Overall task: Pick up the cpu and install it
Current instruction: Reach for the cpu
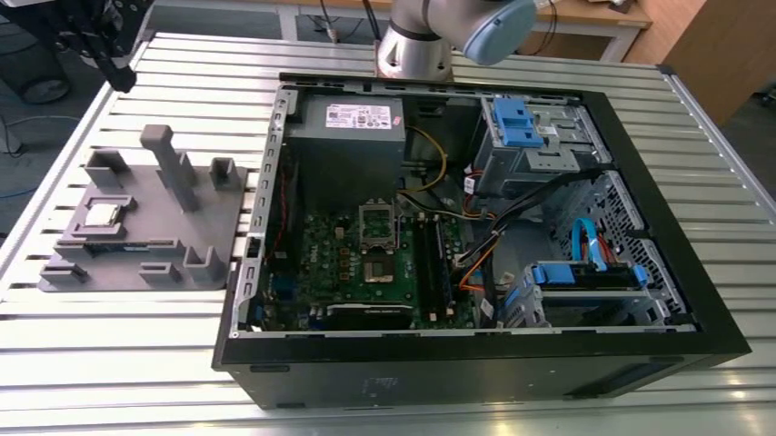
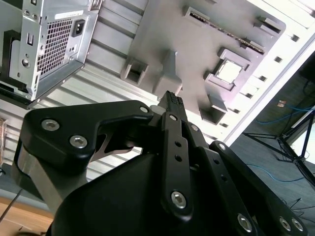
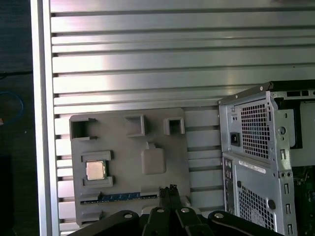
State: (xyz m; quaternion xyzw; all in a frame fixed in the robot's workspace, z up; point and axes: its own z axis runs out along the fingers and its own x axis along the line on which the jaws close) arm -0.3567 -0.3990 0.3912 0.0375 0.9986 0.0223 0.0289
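Note:
The cpu (image 1: 104, 214) is a small silver square lying in a pocket of the grey tray (image 1: 182, 232), on the exterior view's left beside the open computer case (image 1: 485, 363). It shows in both wrist views, cpu (image 3: 95, 170) and cpu (image 2: 230, 72), sitting flat in the tray (image 3: 123, 145). My gripper (image 3: 167, 189) hangs well above the tray's edge, apart from the cpu. Its fingertips are pressed together and shut on nothing, as the gripper (image 2: 172, 97) also shows. In the case, the motherboard socket (image 1: 381, 265) lies uncovered.
A long dark memory stick (image 3: 120, 196) lies in a tray slot near the cpu. Upright posts (image 1: 164, 154) rise from the tray. The case holds a power supply (image 1: 352, 118), cables and blue drive brackets (image 1: 515, 123). The slatted metal table (image 3: 147, 59) ends at an edge (image 3: 42, 123).

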